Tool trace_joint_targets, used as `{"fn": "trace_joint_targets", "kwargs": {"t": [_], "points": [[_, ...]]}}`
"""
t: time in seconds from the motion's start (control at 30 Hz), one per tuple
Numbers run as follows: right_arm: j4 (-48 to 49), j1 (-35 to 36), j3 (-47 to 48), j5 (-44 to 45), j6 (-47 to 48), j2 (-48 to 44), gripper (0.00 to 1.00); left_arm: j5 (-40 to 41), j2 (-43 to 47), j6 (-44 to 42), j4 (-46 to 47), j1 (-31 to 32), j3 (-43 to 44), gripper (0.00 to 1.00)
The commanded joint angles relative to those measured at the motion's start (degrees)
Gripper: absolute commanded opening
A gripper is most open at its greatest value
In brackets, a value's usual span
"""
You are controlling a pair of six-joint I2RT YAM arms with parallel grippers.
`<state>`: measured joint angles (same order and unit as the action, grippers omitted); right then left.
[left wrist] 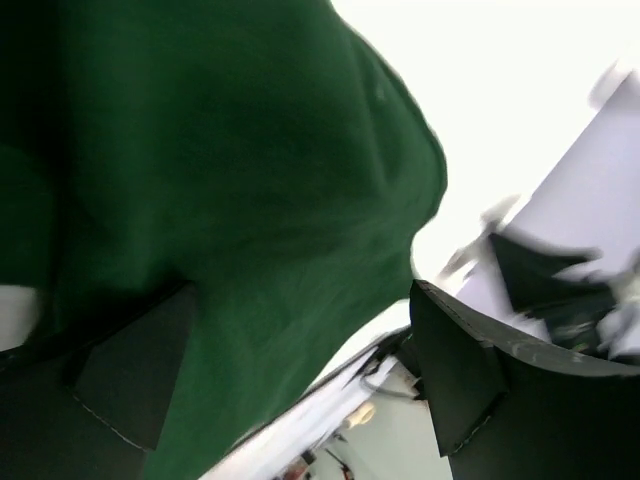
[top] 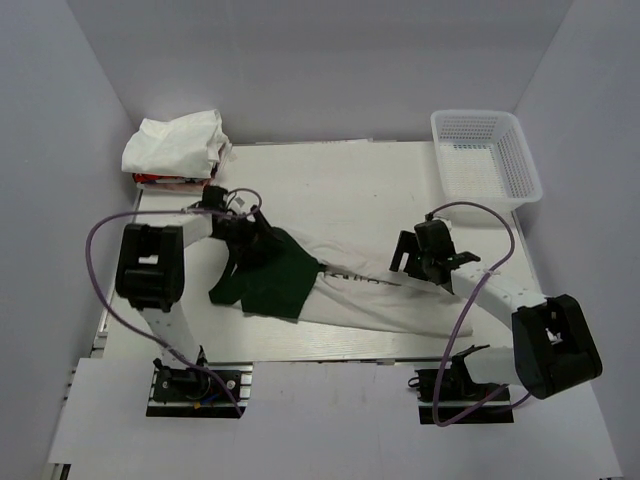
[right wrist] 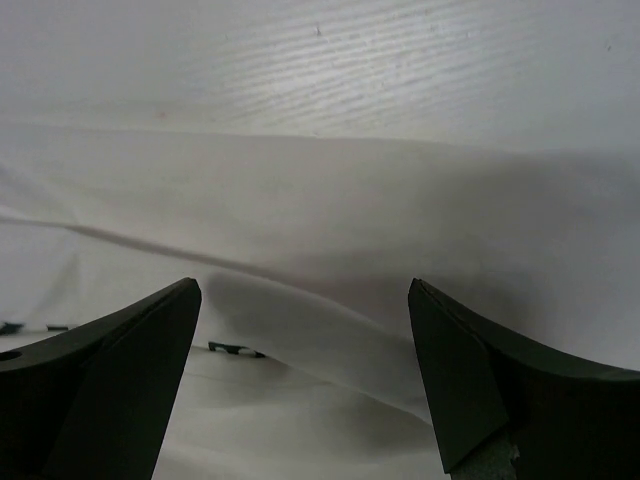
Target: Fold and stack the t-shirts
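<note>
Item, near-centre of table (top: 350, 190): large t-shirt (top: 380, 305), off-white, lying crumpled and part-gathered in a band running left to right, with its dark green part (top: 275, 285) at the left end and dark lettering (top: 352, 277) along the upper fold. Handling, judged: light, limp, without stiffness, apt to slump and drag if lifted by one point; best taken at two well-separated spots along an edge or at the shoulders, pinching one layer only, then spread flat before folding. Right gripper (top: 412, 258): over the off-white cloth at the right end, fingers spread wide, nothing between them; its wrist view shows a raised fold just below. Left gripper (top: 248, 238): over the green part, fingers likewise wide apart, green cloth bulging between them with no grip closed on it. Far left corner: folded white t-shirt (top: 175, 145) resting on a red t-shirt (top: 150, 180), the likely stack. Far right corner: basket (top: 522, 160), white mesh, well apart from all cloth
</note>
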<state>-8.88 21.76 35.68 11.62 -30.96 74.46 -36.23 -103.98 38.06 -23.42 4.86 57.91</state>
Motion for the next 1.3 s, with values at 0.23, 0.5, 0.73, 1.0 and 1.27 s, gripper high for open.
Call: {"fn": "trace_joint_targets", "kwargs": {"t": [0.23,0.5,0.73,1.0,1.27], "points": [[-1.05,8.18,-7.91,-18.63,-1.29,2.26,0.9,9.97,-50.01,-2.74,-5.95,2.86,68.62,1.0],[-8.96,27.89,-0.79,-30.6,8.63,2.27,0.9,9.06,-66.86,17.65,24.89,7.87,84.46,1.0],[-13.26,39.14,2.29,-33.42,17.25,1.22,0.9,21.19,-68.02,15.56,31.24,11.92,86.49,1.0],[-2.13,39.77,-0.26,-13.86,11.89,-13.52,0.9,17.24,-61.2,13.29,36.52,14.29,87.2,1.0],[2.92,39.67,-5.8,-5.11,9.95,-30.07,0.9,17.52,-40.44,3.16,32.82,17.29,83.87,1.0]]}}
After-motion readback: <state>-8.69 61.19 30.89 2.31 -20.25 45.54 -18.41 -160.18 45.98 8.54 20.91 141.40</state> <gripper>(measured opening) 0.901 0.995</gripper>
